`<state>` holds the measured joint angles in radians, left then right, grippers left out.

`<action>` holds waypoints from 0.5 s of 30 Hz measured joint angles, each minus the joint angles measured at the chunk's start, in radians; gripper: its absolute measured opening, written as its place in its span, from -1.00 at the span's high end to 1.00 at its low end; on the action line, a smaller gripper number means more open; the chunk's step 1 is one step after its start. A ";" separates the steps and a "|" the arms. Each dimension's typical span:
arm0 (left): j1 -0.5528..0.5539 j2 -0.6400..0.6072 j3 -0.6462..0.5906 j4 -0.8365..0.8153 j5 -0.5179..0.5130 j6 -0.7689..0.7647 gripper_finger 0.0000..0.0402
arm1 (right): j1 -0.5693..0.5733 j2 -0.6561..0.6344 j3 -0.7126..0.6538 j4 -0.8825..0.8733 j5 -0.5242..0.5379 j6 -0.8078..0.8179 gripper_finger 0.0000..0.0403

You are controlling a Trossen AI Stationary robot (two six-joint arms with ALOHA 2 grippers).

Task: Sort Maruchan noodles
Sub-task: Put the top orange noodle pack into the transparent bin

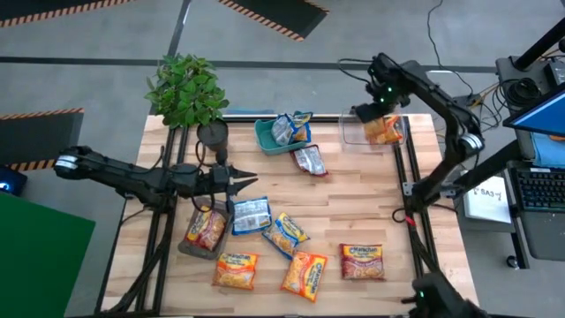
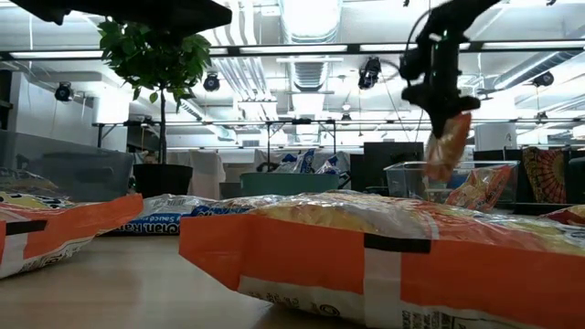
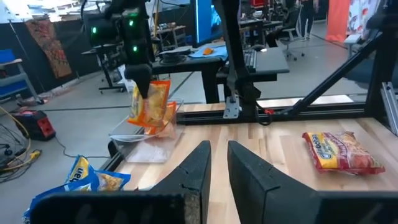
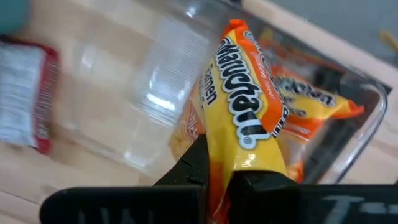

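My right gripper [image 2: 441,114] hangs over the clear bin [image 1: 350,132] at the table's far right, shut on an orange-yellow Maruchan packet [image 2: 448,146]. Another orange packet [image 4: 311,106] lies in that bin. My left gripper [image 3: 216,163] points level toward the table's right, over the left middle. Its fingers stand a little apart with nothing between them. A teal tray [image 1: 262,134] holds blue-and-white packets [image 1: 291,128]. A red packet [image 1: 309,161] lies just in front of the tray. Several more packets lie flat along the near side, among them a red one [image 1: 362,262]. My right gripper pinches the orange-yellow packet's upper end [image 4: 231,158] between its two fingers. The fingers come from above, pointing steeply down. The packet hangs below them, lifted clear over the clear bin.
A potted plant [image 1: 187,88] stands at the far left of the table. A dark grey bin [image 1: 189,247] with a red packet [image 1: 208,228] sits near my left gripper. Bare wood lies between the near packets and the far bin.
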<state>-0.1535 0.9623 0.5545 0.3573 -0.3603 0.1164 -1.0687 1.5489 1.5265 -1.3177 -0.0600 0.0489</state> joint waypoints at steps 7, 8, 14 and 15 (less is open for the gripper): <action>0.000 0.001 -0.001 -0.018 0.000 0.001 0.81 | -0.049 0.166 -0.003 -0.048 0.023 -0.073 0.94; 0.000 0.001 -0.001 -0.019 0.000 0.002 0.81 | -0.048 0.186 -0.003 -0.047 0.043 -0.074 0.94; 0.000 0.001 -0.001 -0.023 0.000 0.002 0.81 | -0.038 0.265 0.000 -0.041 0.159 -0.076 0.94; 0.000 0.001 -0.001 -0.024 0.000 0.002 0.81 | -0.038 0.271 0.000 -0.038 0.167 -0.075 0.94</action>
<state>-0.1535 0.9634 0.5537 0.3332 -0.3607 0.1184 -1.1065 1.8196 1.5261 -1.3556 0.1074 -0.0265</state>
